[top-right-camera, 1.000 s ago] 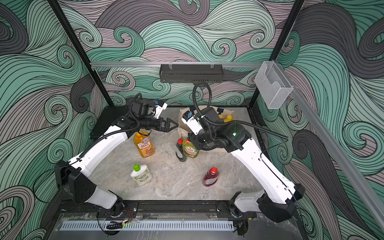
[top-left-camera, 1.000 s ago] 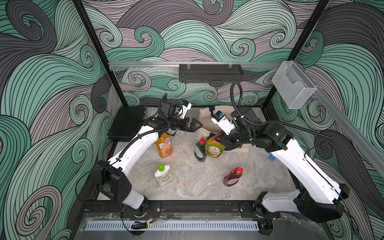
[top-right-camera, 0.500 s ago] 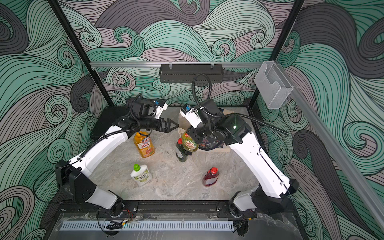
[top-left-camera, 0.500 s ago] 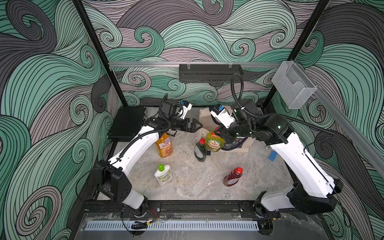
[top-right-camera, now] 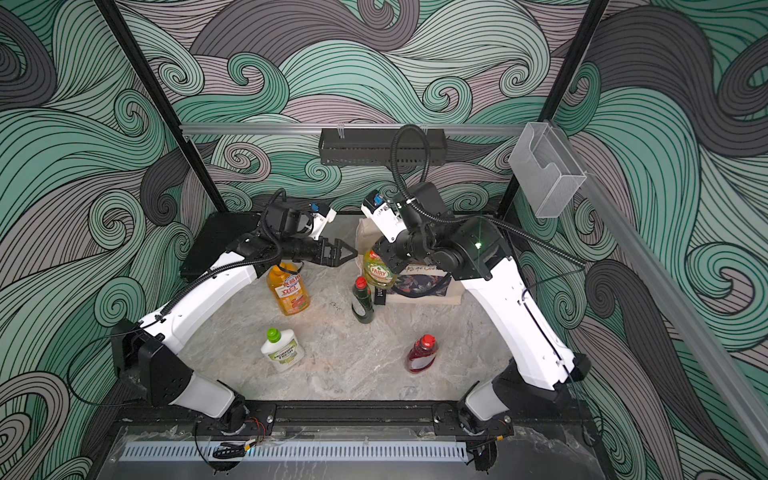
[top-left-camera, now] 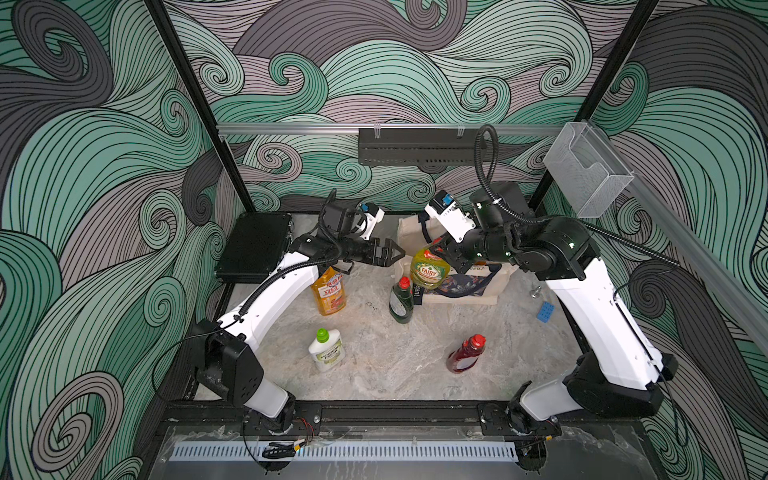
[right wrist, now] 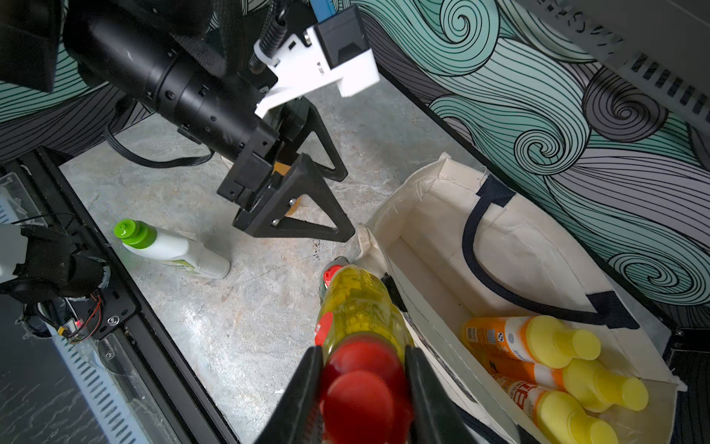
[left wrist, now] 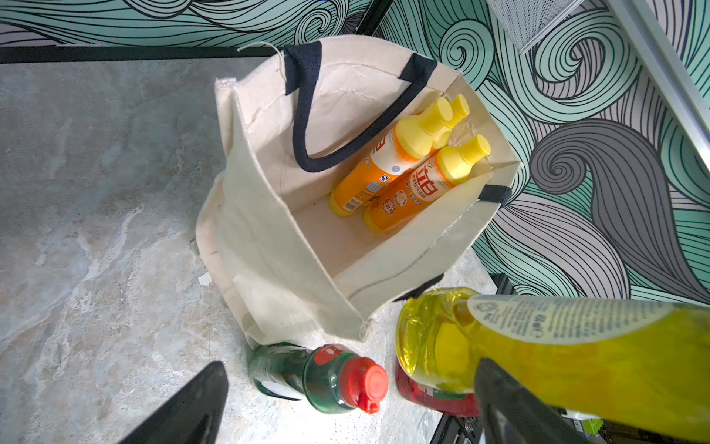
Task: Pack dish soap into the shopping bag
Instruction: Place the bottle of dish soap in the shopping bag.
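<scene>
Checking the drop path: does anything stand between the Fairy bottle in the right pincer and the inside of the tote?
Only the tote's front wall: the Fairy bottle, held by the right pincer, hangs just outside its rim. A navy handle droops into the mouth and three orange bottles sit at one end.

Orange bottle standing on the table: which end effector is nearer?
Left. The left end effector hovers open above and just past the orange bottle, toward the tote. The right end effector is farther off, at the tote's front, shut on the Fairy bottle.
</scene>
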Available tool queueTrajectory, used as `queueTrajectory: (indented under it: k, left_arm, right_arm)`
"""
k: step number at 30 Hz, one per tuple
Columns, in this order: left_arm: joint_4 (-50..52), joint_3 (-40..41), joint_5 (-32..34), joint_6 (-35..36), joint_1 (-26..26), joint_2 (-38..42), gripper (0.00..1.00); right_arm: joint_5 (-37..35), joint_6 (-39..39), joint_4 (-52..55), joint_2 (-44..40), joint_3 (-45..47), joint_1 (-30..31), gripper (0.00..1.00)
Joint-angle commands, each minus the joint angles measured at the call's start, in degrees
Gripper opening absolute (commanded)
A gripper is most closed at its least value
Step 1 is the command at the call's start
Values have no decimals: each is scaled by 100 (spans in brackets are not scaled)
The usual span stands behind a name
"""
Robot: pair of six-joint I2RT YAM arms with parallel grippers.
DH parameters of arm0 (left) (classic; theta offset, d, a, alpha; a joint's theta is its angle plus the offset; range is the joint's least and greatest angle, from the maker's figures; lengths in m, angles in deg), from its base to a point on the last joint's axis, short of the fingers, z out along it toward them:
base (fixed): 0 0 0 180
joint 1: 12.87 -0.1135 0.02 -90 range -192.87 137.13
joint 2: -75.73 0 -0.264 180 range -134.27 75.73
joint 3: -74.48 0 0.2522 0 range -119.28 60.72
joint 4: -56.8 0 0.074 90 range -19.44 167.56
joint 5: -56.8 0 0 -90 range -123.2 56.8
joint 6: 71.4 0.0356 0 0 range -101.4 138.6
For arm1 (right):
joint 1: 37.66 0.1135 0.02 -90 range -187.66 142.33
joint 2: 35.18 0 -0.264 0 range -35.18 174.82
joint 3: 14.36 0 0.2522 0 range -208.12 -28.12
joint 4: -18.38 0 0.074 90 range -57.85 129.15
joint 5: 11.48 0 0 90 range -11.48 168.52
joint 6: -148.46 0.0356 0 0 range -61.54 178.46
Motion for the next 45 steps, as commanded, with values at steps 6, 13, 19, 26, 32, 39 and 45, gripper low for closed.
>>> queueTrajectory:
  k: [6,13,19,26,32,39,45]
  left_arm:
    - [-11,-19,3,25,30,-25,99]
    - [-27,-52,-104,-6,46,-53,99]
    - [-32,-42,-105,7,81,-57,99]
    - [-10,-112,-186,-20,158,-192,99]
    - [-49,-172,-283,-54,231,-164,99]
    - [-62,-424,-302,-150,245,-354,99]
    - [-65,-557,-195,-116,310,-381,99]
  right_arm:
    - [-232,-180,-374,25,-651,-81,0]
    - [-280,-264,-127,228,-1288,-239,0]
    - [-255,-295,-61,346,-1540,-431,0]
    - [-148,-353,-69,500,-1722,-913,0]
    - [-156,-415,-77,650,-1695,-1239,0]
    - [-265,-409,-453,578,-1151,-1567,0]
    - [-122,-379,-990,299,-439,-1825,0]
